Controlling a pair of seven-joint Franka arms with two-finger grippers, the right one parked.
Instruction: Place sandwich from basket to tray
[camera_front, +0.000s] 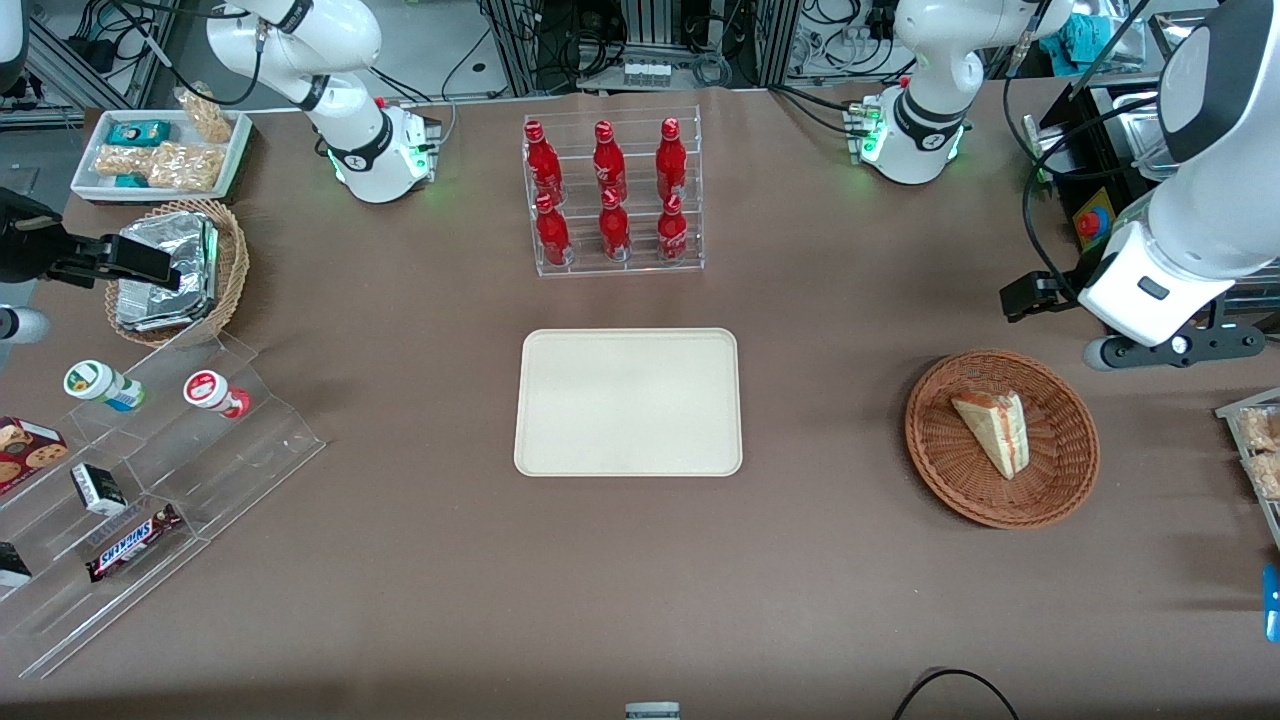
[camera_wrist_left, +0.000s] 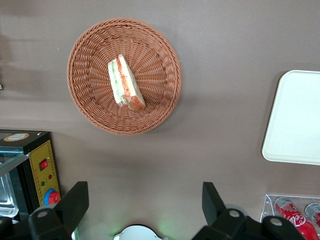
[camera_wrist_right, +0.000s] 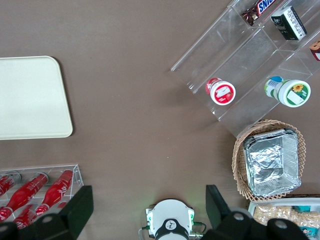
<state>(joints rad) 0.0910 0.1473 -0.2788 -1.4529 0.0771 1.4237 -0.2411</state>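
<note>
the table (camera_front: 400, 560) is the biggest thing here, brown and largely bare. the tray (camera_front: 628, 402) sits flat in the middle of it with nothing on it, in front of a clear rack of red bottles (camera_front: 610, 195). the basket (camera_front: 1000, 437) sits well apart from the tray, toward the working arm's end of the table. inside it lies the sandwich (camera_front: 993, 430), flat on its side on the weave, red and green filling edge showing clearly in the wrist view (camera_wrist_left: 125, 82).

the left arm's gripper (camera_wrist_left: 142, 212) hangs high above the table, farther from the front camera than the basket, fingers spread wide with nothing between them.

so this looks like the very start: the reach hasn't closed in and the sandwich is untouched. the next move probably calls for swinging over the basket, lining the fingers (camera_wrist_left: 75, 200) across the wedge's thin sides, and coming down gently, since soft bread will likely squash if pinched hard.
</note>
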